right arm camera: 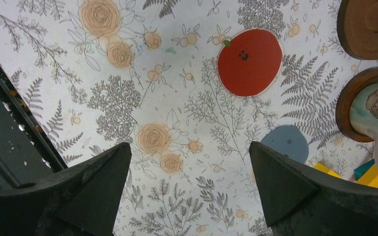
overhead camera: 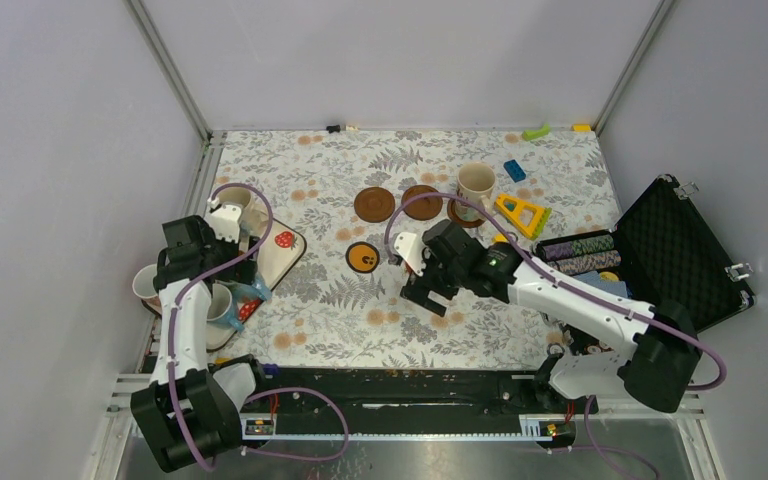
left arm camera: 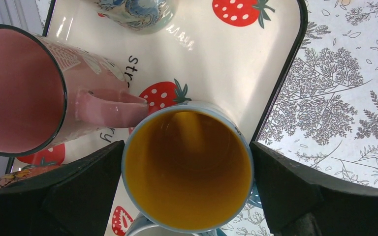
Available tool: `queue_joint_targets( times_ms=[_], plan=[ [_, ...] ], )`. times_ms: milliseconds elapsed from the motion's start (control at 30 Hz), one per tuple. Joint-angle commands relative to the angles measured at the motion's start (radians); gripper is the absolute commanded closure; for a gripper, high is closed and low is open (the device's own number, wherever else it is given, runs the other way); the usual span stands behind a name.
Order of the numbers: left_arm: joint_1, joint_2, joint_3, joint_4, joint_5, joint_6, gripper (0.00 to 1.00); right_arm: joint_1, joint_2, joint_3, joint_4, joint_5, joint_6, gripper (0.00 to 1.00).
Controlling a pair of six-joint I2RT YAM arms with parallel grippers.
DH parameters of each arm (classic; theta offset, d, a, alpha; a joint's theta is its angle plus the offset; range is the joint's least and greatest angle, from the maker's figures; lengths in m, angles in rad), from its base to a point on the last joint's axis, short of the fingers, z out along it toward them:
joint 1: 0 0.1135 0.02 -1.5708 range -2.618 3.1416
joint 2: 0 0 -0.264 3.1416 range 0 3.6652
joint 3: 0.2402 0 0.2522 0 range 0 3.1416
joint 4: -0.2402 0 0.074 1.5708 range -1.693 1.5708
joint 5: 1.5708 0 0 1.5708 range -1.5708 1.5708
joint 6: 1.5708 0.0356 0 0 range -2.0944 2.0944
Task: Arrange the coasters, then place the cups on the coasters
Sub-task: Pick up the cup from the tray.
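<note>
**Both arms: fingers point(left arm camera: 88, 187) spread**

Left gripper point(left arm camera: 187, 147): pointed down over strawberry tray point(left arm camera: 236, 59), fingers flanking blue cup point(left arm camera: 187, 182) at tray's rim, pink cup point(left arm camera: 19, 88) alongside.
Right gripper point(right arm camera: 189, 147): well right of tray, spread above worktop point(right arm camera: 177, 103), red coaster point(right arm camera: 249, 62) ahead.

The gap between the spread fingers of the left gripper point(left arm camera: 187, 147) is filled by the blue mug point(left arm camera: 187, 177); its left side is crowded by the pink mug point(left arm camera: 22, 88) — handle nearly touching. Beneath the right gripper point(right arm camera: 189, 147), bare tablecloth point(right arm camera: 187, 113) is left free — the red coaster point(right arm camera: 249, 61) and grey-blue coaster point(right arm camera: 285, 142) are set just beyond.
</note>
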Motion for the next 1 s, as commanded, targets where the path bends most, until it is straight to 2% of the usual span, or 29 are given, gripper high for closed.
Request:
queue_joint_targets(
  times_ms=[0,167,300,433,633,767,967],
  plan=[
    [0.001,0.001,-0.005,0.019,0.014,0.006,0.01,-0.002,0.038,0.065,0.094,-0.033,0.062,0.02],
    [0.000,-0.010,-0.003,0.019,0.059,-0.036,0.01,-0.002,0.190,0.286,0.116,-0.160,0.119,0.02],
    [0.000,0.003,0.002,0.023,0.100,-0.070,0.01,0.033,0.399,0.586,0.089,-0.319,0.205,0.02],
    [-0.001,0.012,0.000,0.024,0.096,-0.094,0.01,0.076,0.615,0.840,0.083,-0.318,0.239,0.02],
    [0.001,-0.031,-0.079,0.113,0.087,-0.139,0.01,0.102,0.929,1.232,-0.039,-0.353,0.322,0.01],
    [0.042,-0.069,-0.094,0.137,0.086,-0.146,0.01,0.112,1.041,1.363,-0.045,-0.408,0.399,0.02],
    [0.122,-0.039,-0.076,0.113,0.184,-0.151,0.01,0.149,1.160,1.477,-0.061,-0.469,0.400,0.02]
  ],
)
